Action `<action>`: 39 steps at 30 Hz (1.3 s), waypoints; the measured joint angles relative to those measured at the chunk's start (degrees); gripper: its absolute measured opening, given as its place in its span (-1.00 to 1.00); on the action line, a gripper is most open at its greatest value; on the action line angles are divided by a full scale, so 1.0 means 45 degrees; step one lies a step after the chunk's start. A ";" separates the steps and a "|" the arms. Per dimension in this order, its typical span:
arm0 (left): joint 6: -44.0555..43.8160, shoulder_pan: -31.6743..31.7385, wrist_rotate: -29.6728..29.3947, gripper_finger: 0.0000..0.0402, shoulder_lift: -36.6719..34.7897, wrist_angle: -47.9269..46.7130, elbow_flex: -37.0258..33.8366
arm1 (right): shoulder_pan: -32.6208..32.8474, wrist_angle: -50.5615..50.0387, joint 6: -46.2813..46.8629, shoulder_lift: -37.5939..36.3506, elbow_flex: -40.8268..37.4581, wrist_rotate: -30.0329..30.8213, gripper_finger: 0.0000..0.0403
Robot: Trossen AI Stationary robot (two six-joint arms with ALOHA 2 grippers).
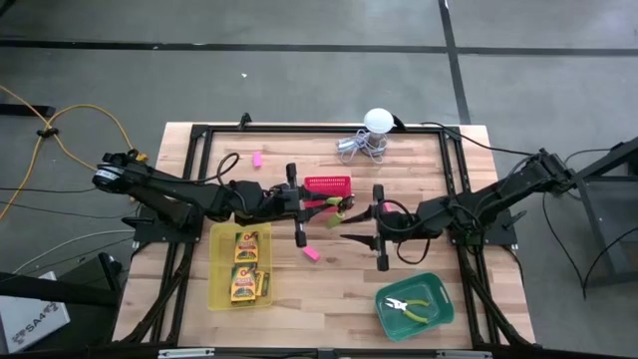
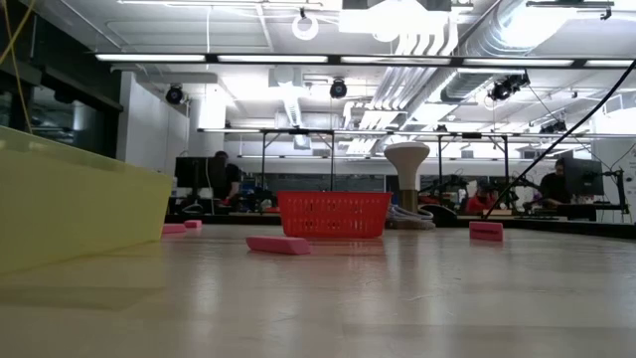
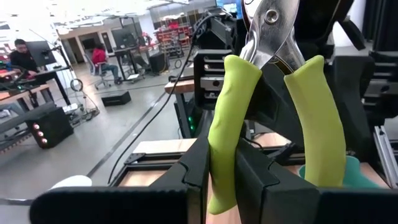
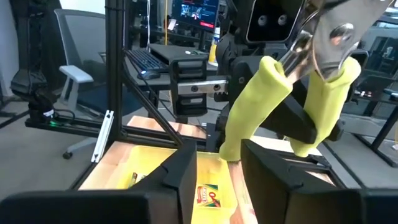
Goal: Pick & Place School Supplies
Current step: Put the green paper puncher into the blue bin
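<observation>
Small pliers (image 1: pixel 342 207) with yellow-green handles hang in the air between my two grippers, over the middle of the table and just near of the red basket (image 1: pixel 329 184). My left gripper (image 1: pixel 317 206) reaches in from the table's left and is shut on them. My right gripper (image 1: pixel 356 222) faces it from the right, open. In the right wrist view its fingers (image 4: pixel 180 171) stand on either side of one handle's free end (image 4: pixel 227 149), apart from it. The low view shows neither gripper. My left gripper (image 3: pixel 224 171) pinches one yellow-green handle of the pliers (image 3: pixel 222 134) between its two fingers, near that handle's free end. The other handle (image 3: pixel 318 118) stands free outside the fingers. The fingers come level from the table's left. The pliers are lifted clear, metal head (image 3: pixel 268 25) away from the fingers.
A yellow tray (image 1: pixel 217 291) near the left holds crayon boxes (image 1: pixel 246 246). A green tray (image 1: pixel 439 289) near the right holds another pair of pliers (image 1: pixel 411 307). Pink erasers (image 1: pixel 311 253) (image 1: pixel 256 159) lie loose on the table. A white ball with coiled wire (image 1: pixel 374 135) stands at the far edge.
</observation>
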 joint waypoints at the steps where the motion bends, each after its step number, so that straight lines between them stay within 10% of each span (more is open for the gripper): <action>1: 0.0000 0.0000 -0.0002 -0.80 0.0000 0.0000 -0.0002 | -0.0004 0.0000 -0.0104 0.0000 0.0000 0.0011 -0.40; 39: 0.0751 0.0505 0.0729 -0.80 0.0607 0.1375 0.0000 | -0.1248 0.1767 -0.0241 0.0635 0.0019 -0.1988 -0.27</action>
